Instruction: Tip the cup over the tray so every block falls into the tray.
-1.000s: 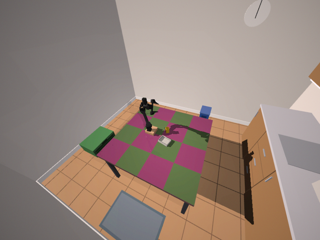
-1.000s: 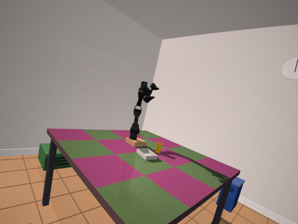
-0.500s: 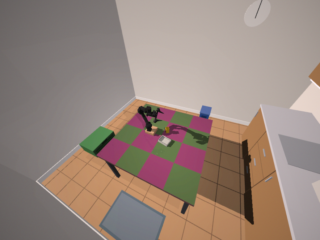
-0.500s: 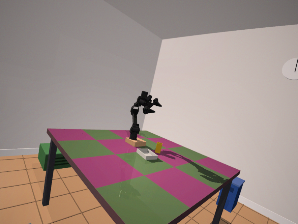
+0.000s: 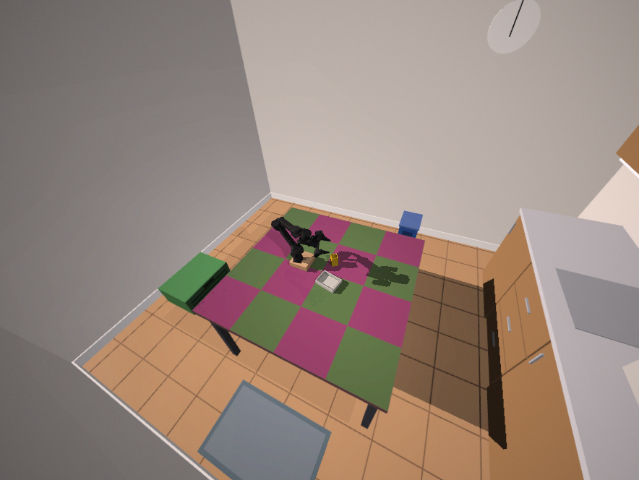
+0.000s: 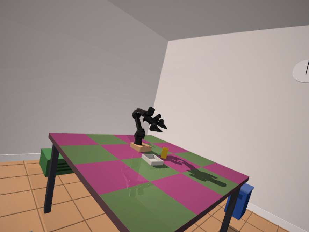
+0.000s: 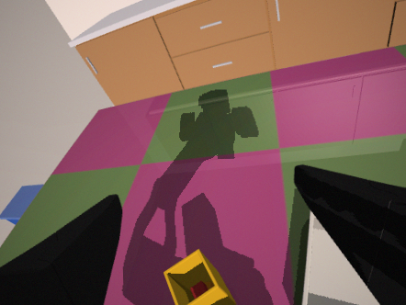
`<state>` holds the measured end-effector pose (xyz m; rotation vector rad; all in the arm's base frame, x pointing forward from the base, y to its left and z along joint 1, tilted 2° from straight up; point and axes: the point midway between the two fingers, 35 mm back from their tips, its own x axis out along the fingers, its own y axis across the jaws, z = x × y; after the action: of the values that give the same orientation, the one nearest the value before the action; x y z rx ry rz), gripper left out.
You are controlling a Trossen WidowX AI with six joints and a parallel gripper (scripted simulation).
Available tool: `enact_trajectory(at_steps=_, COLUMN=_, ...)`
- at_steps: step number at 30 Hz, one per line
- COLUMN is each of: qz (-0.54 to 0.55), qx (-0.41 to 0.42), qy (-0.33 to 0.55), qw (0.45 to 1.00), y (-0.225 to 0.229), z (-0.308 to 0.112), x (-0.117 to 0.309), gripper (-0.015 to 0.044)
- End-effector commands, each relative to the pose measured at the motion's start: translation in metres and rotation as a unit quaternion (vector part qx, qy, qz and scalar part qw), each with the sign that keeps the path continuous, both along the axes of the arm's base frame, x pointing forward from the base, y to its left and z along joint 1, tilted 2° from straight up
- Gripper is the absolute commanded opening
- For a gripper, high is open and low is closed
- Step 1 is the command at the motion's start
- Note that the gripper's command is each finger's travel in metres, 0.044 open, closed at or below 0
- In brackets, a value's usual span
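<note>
Below and ahead of the gripper (image 5: 327, 246) (image 6: 164, 130) (image 7: 208, 181), the yellow cup (image 5: 334, 259) (image 6: 164, 153) (image 7: 197, 279) stands upright on the table (image 5: 320, 345) (image 6: 172, 192) (image 7: 248, 197), touched by neither fingertip. The wrist view cuts the cup off at its lower edge, so its foot is lost there, though its open mouth shows a dark red block (image 7: 199, 289) down inside (whether more blocks sit under or behind it, I cannot tell). From the top and exterior views the inside of the cup is too small to read. The gripper's fingers are spread wide apart with nothing between them, and in the wrist view both black fingers run out of the picture, their tips blunt and tapering. In that same view the tray (image 5: 328, 282) (image 6: 156, 163) (image 7: 309, 271) is partly covered by the finger on the picture's right, and only a strip of its pale rim and floor comes through. The tray lies below the gripper too, near the cup but apart from it, a shallow rectangular thing, off-white, with low straight walls. The cup is square-sided and taller than it is wide, with flat, plain yellow walls. Under everything, the tabletop is checked in magenta and green, smooth enough to carry faint reflections, and the arm's jagged shadow falls across it beyond the cup.
</note>
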<state>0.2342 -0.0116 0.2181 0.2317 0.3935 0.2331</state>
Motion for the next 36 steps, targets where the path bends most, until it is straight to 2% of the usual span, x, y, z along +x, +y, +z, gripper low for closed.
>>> enact_trajectory(at_steps=1, qz=0.057, qx=-0.051, qy=0.008, qw=0.997, y=0.014, z=-0.035, x=-0.004, gripper=0.044)
enact_trajectory(at_steps=9, qz=0.166, qx=-0.14, qy=0.017, qw=0.976, y=0.04, z=-0.101, x=-0.02, gripper=0.044)
enact_trajectory(at_steps=17, qz=0.168, qx=-0.141, qy=0.017, qw=0.975, y=0.04, z=-0.105, x=-0.02, gripper=0.044)
enact_trajectory(at_steps=31, qz=0.168, qx=-0.141, qy=0.017, qw=0.975, y=0.04, z=-0.167, x=-0.02, gripper=0.044)
enact_trajectory(at_steps=36, qz=0.168, qx=-0.141, qy=0.017, qw=0.975, y=0.041, z=-0.173, x=-0.021, gripper=0.044)
